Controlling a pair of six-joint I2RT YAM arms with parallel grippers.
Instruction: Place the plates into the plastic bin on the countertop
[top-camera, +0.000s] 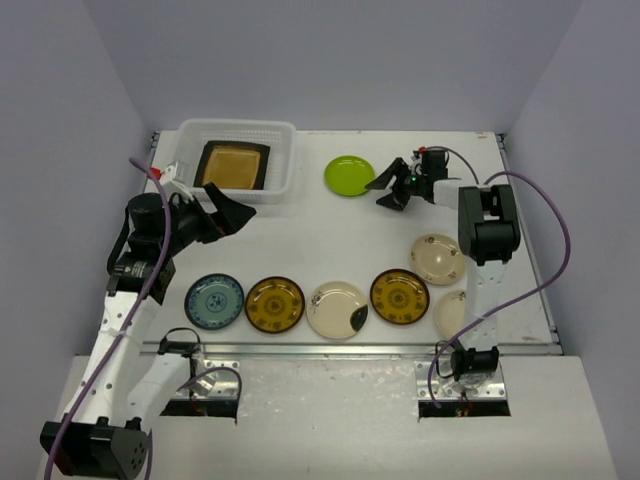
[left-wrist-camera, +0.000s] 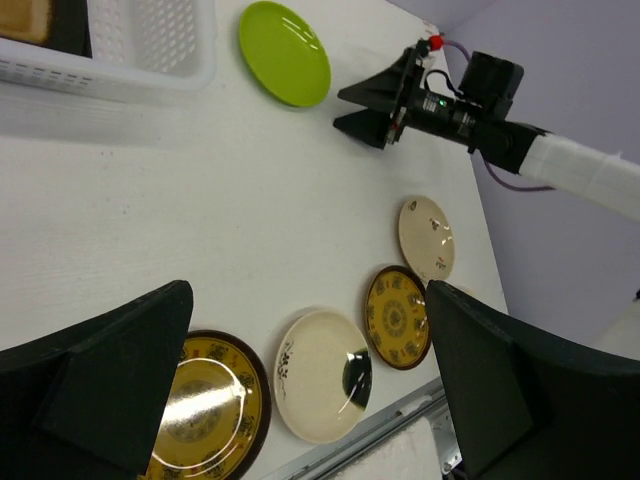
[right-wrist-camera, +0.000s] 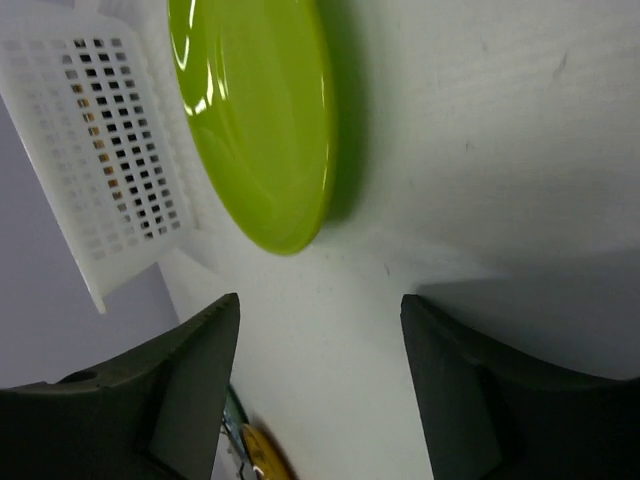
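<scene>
Dark fingers (right-wrist-camera: 200, 380) of the right hand (right-wrist-camera: 318, 305) fill the bottom of the right wrist view. They stand apart with nothing between them, so this hand is released and grasps nothing.

Just ahead of the tips lies the lime plate (right-wrist-camera: 255, 120), flat on the surface (top-camera: 320, 230) and not yet between the fingers. The hand comes low and from the side, I think because a flat plate can only be taken by its rim. The next move probably needs one finger under the edge and one above it. If it fails, the plate may only slide away.

Near the plate, on its far side from the hand, stands the bin (top-camera: 285, 160), at the back of the surface. One amber plate (top-camera: 234, 165) with a dark rim already lies inside, so the task seems to be in its early part.

Six more plates wait along the near edge: a blue plate (top-camera: 214, 301), two yellow-brown plates (top-camera: 274, 304), and three cream plates (top-camera: 337, 309). One cream plate is partly hidden behind the right arm.

At the left, the left hand (top-camera: 232, 210) hovers just beside the bin's front, above the surface. It is wide open and empty, perhaps to keep out of the way.
</scene>
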